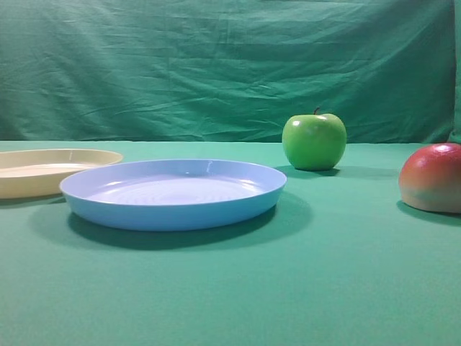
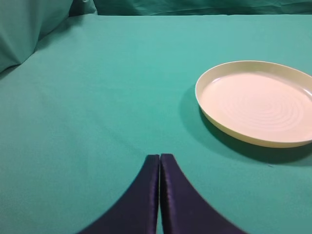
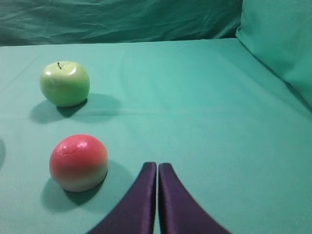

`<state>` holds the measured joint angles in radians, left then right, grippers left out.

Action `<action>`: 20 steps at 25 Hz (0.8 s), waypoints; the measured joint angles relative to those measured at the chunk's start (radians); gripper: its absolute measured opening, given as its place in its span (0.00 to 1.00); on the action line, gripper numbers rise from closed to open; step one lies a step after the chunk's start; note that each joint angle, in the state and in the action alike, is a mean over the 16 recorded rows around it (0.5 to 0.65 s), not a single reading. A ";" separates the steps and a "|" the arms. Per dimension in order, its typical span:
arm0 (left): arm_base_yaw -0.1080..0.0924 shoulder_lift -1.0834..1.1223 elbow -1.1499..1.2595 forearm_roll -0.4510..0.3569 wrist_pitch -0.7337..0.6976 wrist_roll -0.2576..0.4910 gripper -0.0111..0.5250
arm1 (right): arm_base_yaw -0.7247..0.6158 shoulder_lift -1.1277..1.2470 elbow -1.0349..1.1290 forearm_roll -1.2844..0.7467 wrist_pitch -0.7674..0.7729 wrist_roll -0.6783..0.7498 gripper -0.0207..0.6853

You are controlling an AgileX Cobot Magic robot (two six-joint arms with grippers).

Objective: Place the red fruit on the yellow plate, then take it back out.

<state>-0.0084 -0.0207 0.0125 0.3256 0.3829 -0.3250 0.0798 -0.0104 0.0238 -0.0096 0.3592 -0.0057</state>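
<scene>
The red fruit (image 1: 433,177) lies on the green cloth at the far right of the high view, red on top and pale below. In the right wrist view the red fruit (image 3: 78,162) sits just left of my right gripper (image 3: 157,165), which is shut and holds nothing. The yellow plate (image 1: 43,170) stands empty at the left edge. In the left wrist view the yellow plate (image 2: 258,101) lies ahead to the right of my left gripper (image 2: 159,157), also shut and holding nothing. Neither gripper shows in the high view.
A light blue plate (image 1: 173,193) stands in the middle, between the yellow plate and the fruit. A green apple (image 1: 314,140) with a stem sits behind it; the green apple (image 3: 65,83) lies beyond the red fruit. Green cloth backdrop rises behind.
</scene>
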 joint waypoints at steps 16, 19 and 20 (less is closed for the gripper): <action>0.000 0.000 0.000 0.000 0.000 0.000 0.02 | 0.000 0.000 0.003 -0.006 0.011 -0.012 0.03; 0.000 0.000 0.000 0.000 0.000 0.000 0.02 | 0.000 0.000 0.003 -0.007 0.011 -0.014 0.03; 0.000 0.000 0.000 0.000 0.000 0.000 0.02 | 0.000 0.000 0.003 -0.007 0.011 -0.014 0.03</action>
<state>-0.0084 -0.0207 0.0125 0.3256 0.3829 -0.3250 0.0798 -0.0104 0.0267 -0.0165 0.3699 -0.0197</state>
